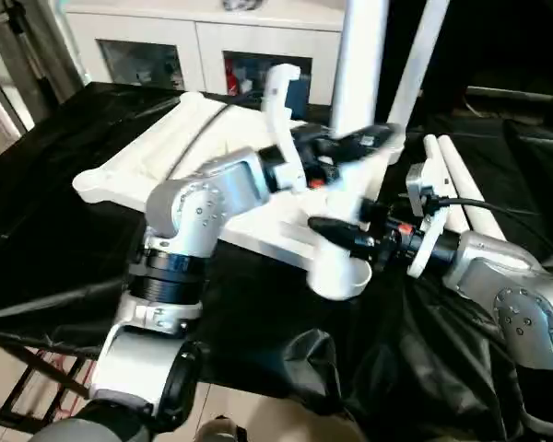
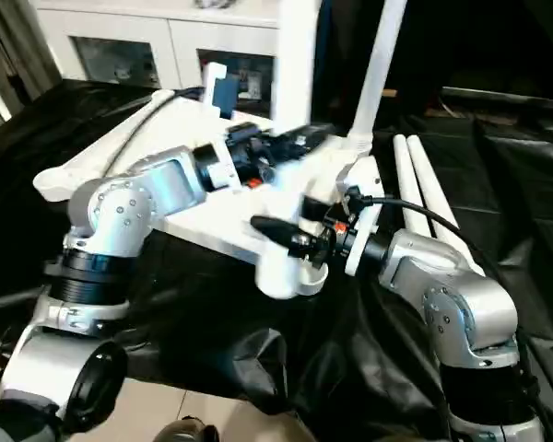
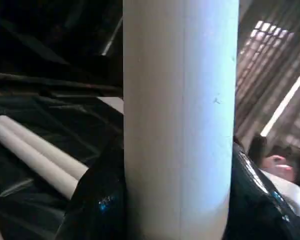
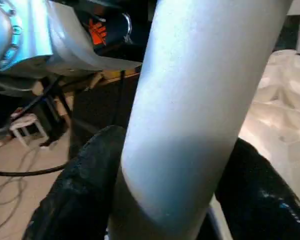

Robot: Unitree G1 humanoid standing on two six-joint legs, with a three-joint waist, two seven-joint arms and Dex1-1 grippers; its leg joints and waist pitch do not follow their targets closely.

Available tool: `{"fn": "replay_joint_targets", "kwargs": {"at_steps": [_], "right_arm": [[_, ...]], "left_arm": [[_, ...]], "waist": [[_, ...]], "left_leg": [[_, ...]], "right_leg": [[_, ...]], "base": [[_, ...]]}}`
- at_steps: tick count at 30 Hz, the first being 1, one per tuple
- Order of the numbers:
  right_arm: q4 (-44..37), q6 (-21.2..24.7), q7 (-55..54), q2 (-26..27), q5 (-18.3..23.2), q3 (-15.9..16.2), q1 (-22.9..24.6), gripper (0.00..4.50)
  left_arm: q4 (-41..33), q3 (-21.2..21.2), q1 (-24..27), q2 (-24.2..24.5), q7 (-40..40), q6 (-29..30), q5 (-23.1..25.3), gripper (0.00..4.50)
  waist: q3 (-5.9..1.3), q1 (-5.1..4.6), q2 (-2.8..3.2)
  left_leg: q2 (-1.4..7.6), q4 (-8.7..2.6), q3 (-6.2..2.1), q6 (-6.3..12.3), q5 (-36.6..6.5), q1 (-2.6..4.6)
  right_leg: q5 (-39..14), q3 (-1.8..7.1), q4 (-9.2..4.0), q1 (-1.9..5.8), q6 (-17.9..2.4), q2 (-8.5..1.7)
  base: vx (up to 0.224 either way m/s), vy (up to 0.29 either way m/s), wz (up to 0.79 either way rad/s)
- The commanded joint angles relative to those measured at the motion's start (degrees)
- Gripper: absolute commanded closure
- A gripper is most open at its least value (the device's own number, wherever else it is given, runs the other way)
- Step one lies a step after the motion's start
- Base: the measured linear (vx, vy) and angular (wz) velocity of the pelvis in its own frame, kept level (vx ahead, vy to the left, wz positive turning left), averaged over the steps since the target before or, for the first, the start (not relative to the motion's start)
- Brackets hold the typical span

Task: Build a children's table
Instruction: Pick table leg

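The white tabletop (image 1: 134,170) lies underside up on the black-draped work table. A white leg (image 1: 361,64) stands upright over the near corner socket (image 1: 346,276). My left gripper (image 1: 355,143) is shut on this leg (image 3: 180,125) partway up, with a black finger (image 3: 97,200) pressed against each side. My right gripper (image 1: 336,232) sits around the same leg (image 4: 200,90) lower down, just above the socket. A second leg (image 1: 422,55) stands upright at the far right corner. Two more legs (image 1: 465,184) lie side by side on the cloth to the right.
A white cabinet (image 1: 212,55) with glass doors stands behind the work table. The black cloth (image 1: 369,368) hangs in folds over the near edge, with floor below. My left silver forearm crosses the near half of the tabletop.
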Motion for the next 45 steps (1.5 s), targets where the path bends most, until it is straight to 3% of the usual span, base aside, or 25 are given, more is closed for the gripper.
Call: {"fn": "replay_joint_targets", "kwargs": {"at_steps": [1, 7, 8, 14, 15, 17, 19, 21, 24, 27, 28, 32, 37, 45], "right_arm": [[-0.86, 1.67, -0.32, -0.90, 0.45, 0.62, -0.98, 1.98], [-1.03, 2.26, -0.89, -0.34, 0.15, 1.27, -1.00, 2.40], [-0.98, 2.22, -1.07, -0.25, 0.14, 1.26, -1.04, 2.42], [-0.35, 1.23, -4.33, 1.39, -1.13, 1.49, -1.83, 2.59], [-0.08, 0.46, -6.63, 2.42, -2.41, 1.78, -2.30, 2.59], [0.03, 0.08, -7.78, 2.96, -3.07, 1.94, -2.55, 2.62], [-0.09, 0.19, -9.10, 3.73, -3.37, 2.11, -2.91, 2.62], [-0.63, 0.49, -9.70, 4.31, -3.12, 2.34, -3.15, 2.62], [-0.80, 0.59, -9.80, 4.70, -3.06, 2.36, -3.40, 2.62], [-0.98, 0.06, -9.46, 4.63, -3.21, 2.72, -3.51, 2.62], [-0.94, -0.07, -9.37, 4.54, -3.36, 2.82, -3.59, 2.27], [-0.60, 1.57, -8.21, 3.75, -1.98, 2.66, -3.84, 1.86], [1.55, 3.68, -6.16, -1.06, -4.94, 4.53, -4.89, 1.84], [2.18, 5.60, -4.42, -2.99, -3.61, 4.72, -5.22, 1.84]], "left_arm": [[-1.52, 0.86, -0.58, -0.13, -1.67, 0.57, -2.40, 2.66], [-2.24, 0.32, -0.04, 0.12, -2.50, 0.58, -2.34, 2.66], [-2.36, 0.15, 0.04, 0.20, -2.61, 0.48, -2.20, 2.31], [-0.57, 0.23, -0.66, -1.07, 5.20, -0.07, 1.95, 1.66], [0.97, 0.72, -0.69, -2.51, 11.99, -0.79, 5.02, 1.66], [1.20, 0.64, -0.30, -3.16, 14.62, -1.09, 6.34, 1.56], [1.38, 0.07, 0.65, -4.20, 17.96, -2.03, 8.55, 1.96], [1.59, 0.81, 1.24, -5.30, 19.90, -3.11, 8.77, 1.90], [1.70, 1.69, 1.43, -6.18, 21.28, -3.85, 8.51, 2.40], [1.13, 1.47, 1.23, -6.19, 21.22, -4.60, 9.09, 2.48], [0.92, 1.16, 1.16, -6.00, 21.02, -4.66, 9.47, 2.60], [0.49, -0.13, 0.88, -5.09, 19.95, -4.77, 10.26, 2.66], [-0.42, -2.63, 0.22, -3.10, 16.57, -4.45, 10.69, 2.68], [-0.85, -4.37, 0.20, -2.24, 14.48, -4.43, 10.86, 2.68]], "waist": [[-4.64, 0.26, -0.73], [-4.79, 0.36, -0.81], [-4.81, 0.38, -0.79], [-4.74, 0.31, -0.80], [-4.76, 0.27, -0.72], [-4.76, 0.26, -0.70], [-4.79, 0.24, -0.78], [-4.85, 0.26, -0.81], [-4.89, 0.30, -0.87], [-4.78, 0.21, -0.96], [-4.75, 0.17, -1.04], [-4.74, 0.18, -1.07], [-4.77, 0.25, -1.10], [-4.80, 0.25, -1.08]], "left_leg": [[2.80, -3.62, -1.25, 1.78, -8.93, 0.85], [2.90, -3.68, -1.32, 1.35, -8.36, 0.94], [2.91, -3.67, -1.31, 1.38, -8.24, 0.94], [2.83, -3.71, -1.31, 0.78, -8.78, 0.91], [2.82, -3.70, -1.33, 0.66, -8.65, 0.84], [2.84, -3.71, -1.45, 0.36, -8.69, 0.81], [2.73, -3.71, -1.37, 0.59, -8.40, 0.76], [2.77, -3.70, -1.39, 0.72, -7.84, 0.72], [2.73, -3.63, -1.35, 1.13, -7.63, 0.73], [2.71, -3.70, -1.33, 1.27, -8.13, 0.73], [2.74, -3.71, -1.32, 1.22, -8.32, 0.79], [2.78, -3.77, -1.35, 1.01, -8.50, 0.85], [2.78, -3.68, -1.30, 1.11, -7.85, 0.87], [2.82, -3.56, -1.28, 1.45, -7.50, 0.83]], "right_leg": [[-15.08, 2.55, -4.56, 3.46, -9.17, -4.51], [-14.62, 2.56, -4.42, 3.36, -8.67, -4.47], [-14.33, 2.58, -4.40, 3.36, -8.77, -4.50], [-14.83, 2.55, -4.51, 3.43, -8.49, -4.49], [-14.78, 2.57, -4.62, 3.43, -7.90, -4.43], [-14.67, 2.49, -4.54, 3.42, -7.81, -4.40], [-14.62, 2.53, -4.70, 3.50, -7.33, -4.37], [-13.83, 2.54, -4.60, 3.52, -7.31, -4.36], [-12.87, 2.51, -4.48, 3.51, -7.71, -4.33], [-14.45, 2.49, -4.67, 3.51, -7.33, -4.39], [-14.97, 2.49, -4.78, 3.41, -7.08, -4.34], [-14.94, 2.55, -4.71, 3.41, -6.99, -4.36], [-13.44, 2.66, -4.45, 3.51, -7.47, -4.39], [-13.44, 2.63, -4.44, 3.49, -7.95, -4.39]], "base": [[0.000, 0.000, 0.00], [0.000, 0.000, 0.00], [0.000, 0.000, 0.00], [0.000, 0.000, 0.00], [0.000, 0.000, 0.00], [0.000, 0.000, 0.00], [0.000, 0.000, 0.00], [0.000, 0.000, 0.00], [0.000, 0.000, 0.00], [0.000, 0.000, 0.00], [0.000, 0.000, 0.00], [0.000, 0.000, 0.00], [0.000, 0.000, 0.00], [0.000, 0.000, 0.00]]}}
